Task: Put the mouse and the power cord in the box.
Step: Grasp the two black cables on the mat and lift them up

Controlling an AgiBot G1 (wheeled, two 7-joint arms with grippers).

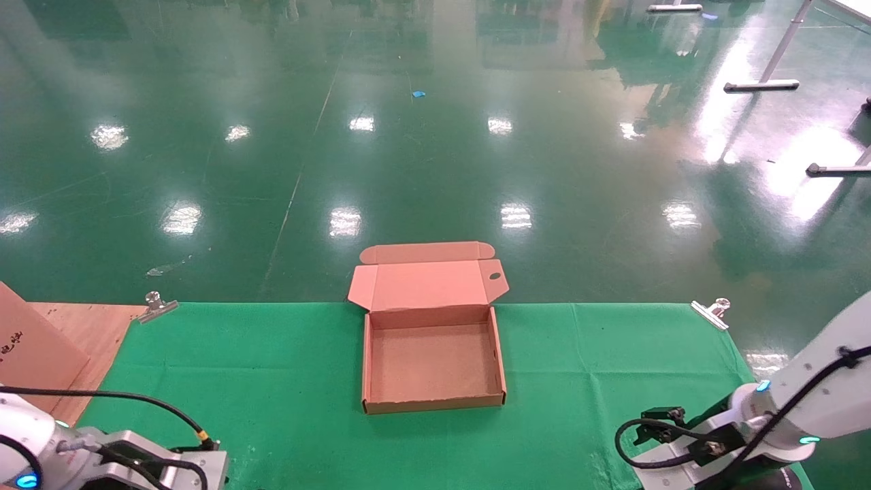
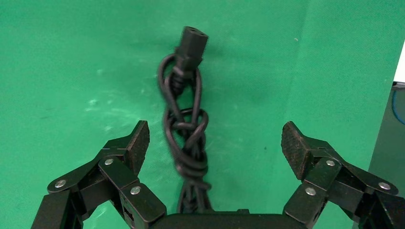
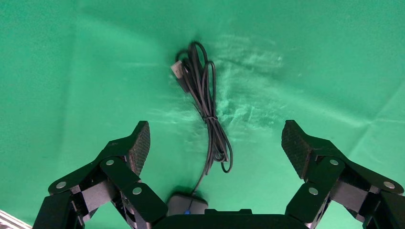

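Both arms sit low at the near corners of the green surface. Left end effector is spread wide above the power cord, which lies knotted in a bundle between its fingers. Right end effector is wide too, over the mouse and its thin looped wire. Farther back, the box rests open by the far edge, with its lid folded back.

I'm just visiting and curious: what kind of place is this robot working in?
Probably a lab or workshop hall set up for robot trials: a shiny green floor stretching far back, a green cloth clipped over a work table, and metal stand feet in the background.
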